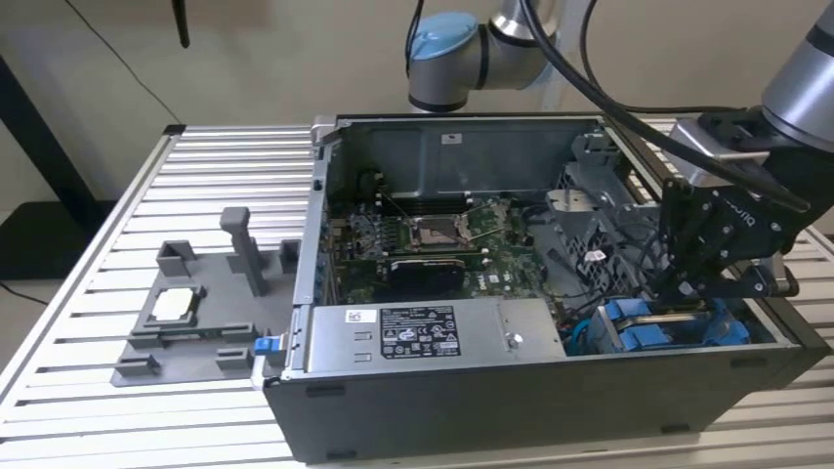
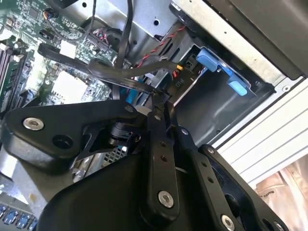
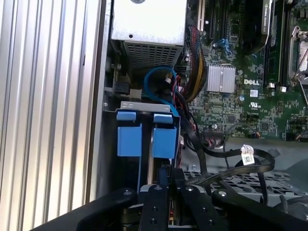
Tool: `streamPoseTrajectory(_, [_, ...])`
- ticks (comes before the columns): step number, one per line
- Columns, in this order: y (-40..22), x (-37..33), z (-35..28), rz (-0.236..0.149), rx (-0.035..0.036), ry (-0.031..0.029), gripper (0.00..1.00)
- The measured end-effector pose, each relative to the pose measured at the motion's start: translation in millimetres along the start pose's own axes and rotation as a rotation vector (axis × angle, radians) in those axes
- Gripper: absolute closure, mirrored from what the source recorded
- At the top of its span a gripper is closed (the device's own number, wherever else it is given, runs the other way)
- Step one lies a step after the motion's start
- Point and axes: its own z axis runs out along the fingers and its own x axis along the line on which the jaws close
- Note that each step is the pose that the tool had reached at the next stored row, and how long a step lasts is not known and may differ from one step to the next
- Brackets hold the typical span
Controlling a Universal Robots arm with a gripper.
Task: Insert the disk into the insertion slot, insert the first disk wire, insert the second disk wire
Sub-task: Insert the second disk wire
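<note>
Matt black metal pincer (image 1: 688,290); glossy blue plastic tabs on the disk (image 3: 154,139); dull grey sheet-metal insertion slot (image 3: 126,105); ribbed, brushed aluminium worktop (image 1: 131,410), lower left.

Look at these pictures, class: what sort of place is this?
Probably a robotics lab or test bench: a robot arm works over an open computer case on a slatted metal table, beside a grey fixture.
</note>
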Motion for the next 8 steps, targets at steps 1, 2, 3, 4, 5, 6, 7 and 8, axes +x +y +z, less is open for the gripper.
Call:
streamPoseTrajectory(1, [-0.1, 0.1, 0.8, 0.001, -0.0001, -0.0005, 0.84])
streamPoseTrajectory(2, [-0.2, 0.2, 1.5, 0.002, 0.0, -0.0009, 0.84])
streamPoseTrajectory(3, [-0.3, 0.3, 2.1, 0.004, -0.0001, -0.0007, 0.84])
streamPoseTrajectory(4, [-0.3, 0.3, 2.6, 0.006, -0.0001, -0.0005, 0.84])
streamPoseTrajectory(5, [-0.3, 0.4, 2.8, 0.008, 0.0, -0.0006, 0.84])
streamPoseTrajectory(6, [-0.3, 0.5, 3.0, 0.009, 0.0001, -0.0013, 0.84])
streamPoseTrajectory(7, [-0.4, 0.8, 3.2, 0.011, 0.0003, -0.0035, 0.84])
streamPoseTrajectory(8, [-0.4, 1.1, 3.5, 0.011, 0.0007, -0.0087, 0.84])
